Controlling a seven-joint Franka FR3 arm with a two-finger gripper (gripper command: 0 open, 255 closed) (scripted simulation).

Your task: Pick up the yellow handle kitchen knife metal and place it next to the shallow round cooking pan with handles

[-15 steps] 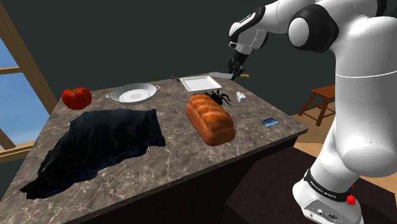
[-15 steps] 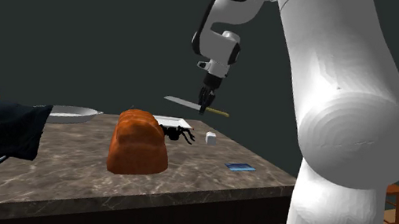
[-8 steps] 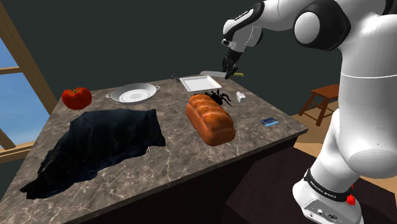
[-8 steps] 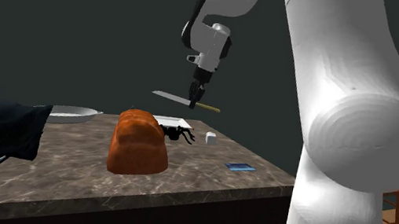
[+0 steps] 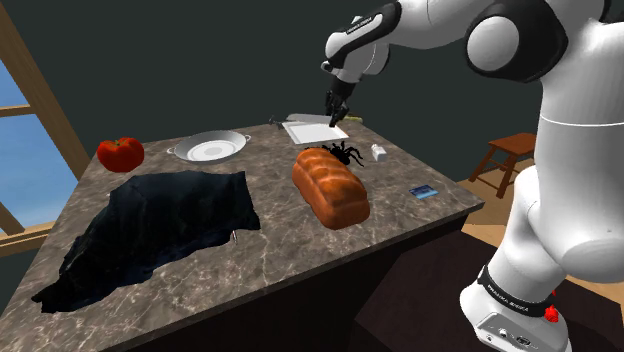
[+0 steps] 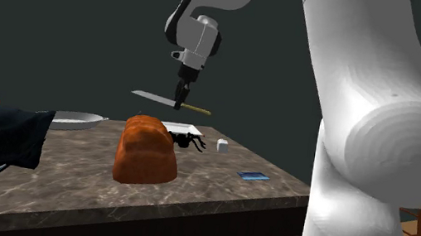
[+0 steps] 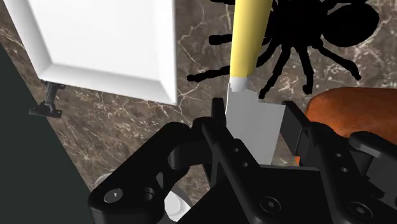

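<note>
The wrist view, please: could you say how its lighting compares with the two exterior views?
Wrist view: the white tray is bright, the knife evenly lit, the spider a flat black shape. Shoulder view: the cloth reads nearly black, folds faint. Second exterior view: dim, soft highlight on the arm.

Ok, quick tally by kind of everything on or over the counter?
Food: 2 (tomato, bread loaf)
Dishes: 2 (round pan, white tray)
Cutlery: 1 (knife, clasped in the end effector)
Cloths: 1 (dark cloth)
Spiders: 1 (black spider)
Small items: 3 (white block, blue card, dark piece by the tray)
Total: 10
</note>
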